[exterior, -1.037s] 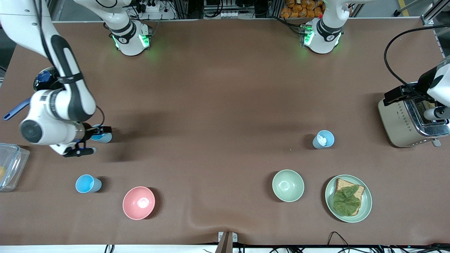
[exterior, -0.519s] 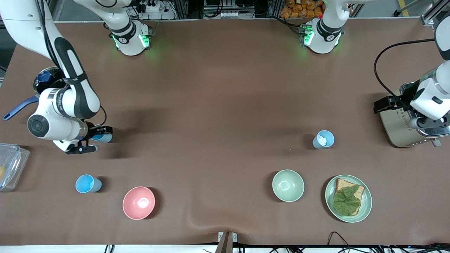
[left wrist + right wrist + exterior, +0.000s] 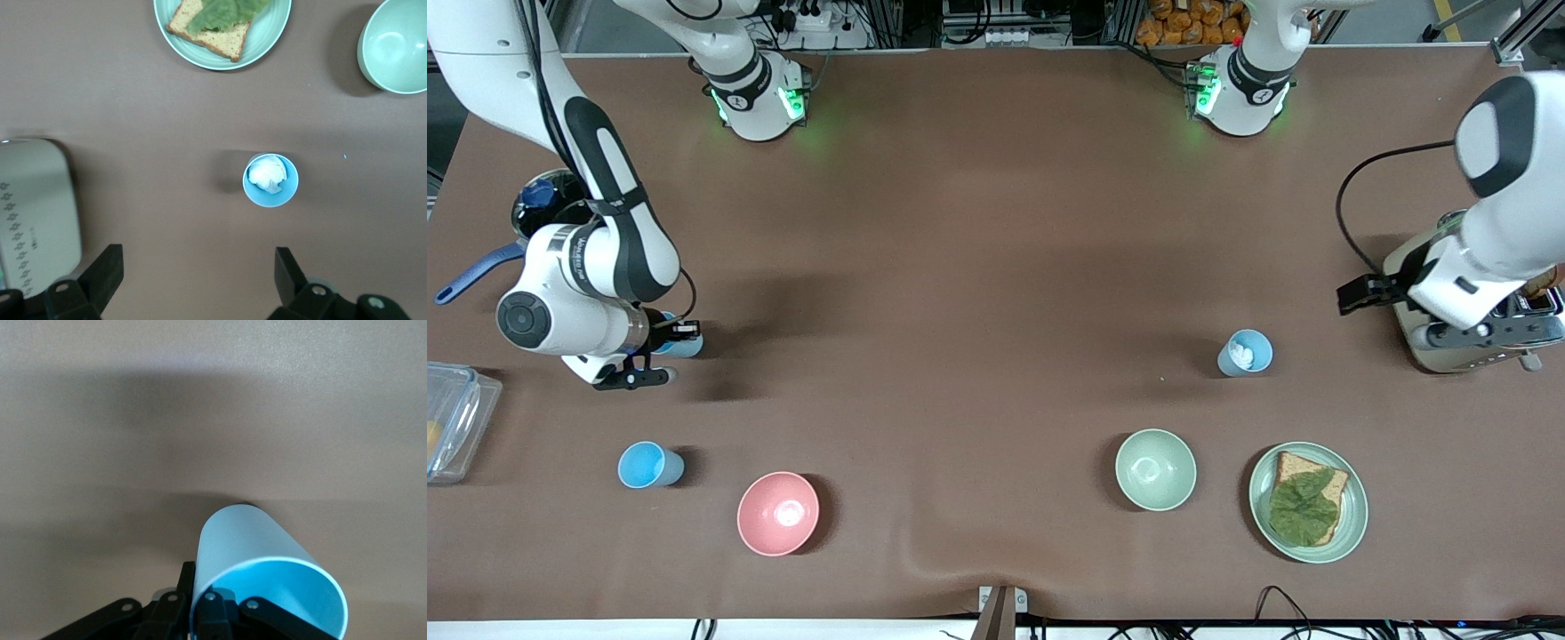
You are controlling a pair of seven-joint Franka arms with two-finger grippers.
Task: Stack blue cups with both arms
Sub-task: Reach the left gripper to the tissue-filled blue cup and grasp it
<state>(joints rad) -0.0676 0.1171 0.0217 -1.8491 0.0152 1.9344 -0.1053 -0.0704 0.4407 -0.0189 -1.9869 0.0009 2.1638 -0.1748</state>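
Observation:
My right gripper [image 3: 679, 332] is shut on the rim of a light-blue cup [image 3: 687, 345], low at the right arm's end of the table. In the right wrist view its fingers [image 3: 199, 595] pinch the cup's wall [image 3: 247, 540]. A second blue cup [image 3: 649, 465] stands nearer the front camera. A third blue cup [image 3: 1245, 353], with a white crumpled lump inside, stands toward the left arm's end. My left gripper [image 3: 1356, 293] is open and empty in the air beside the toaster. In the left wrist view [image 3: 198, 252] that cup [image 3: 270, 180] lies ahead of the spread fingers.
A toaster [image 3: 1440, 333] stands at the left arm's end. A green plate [image 3: 1354, 524] holds bread and lettuce, with a pale-green bowl [image 3: 1156, 469] beside it. A pink bowl [image 3: 778, 513], a clear container [image 3: 454, 418] and a dark pot [image 3: 543, 200] are at the right arm's end.
My left arm has swung from over the toaster toward the cup with the white lump. My right gripper has closed on its cup and moved down slightly.

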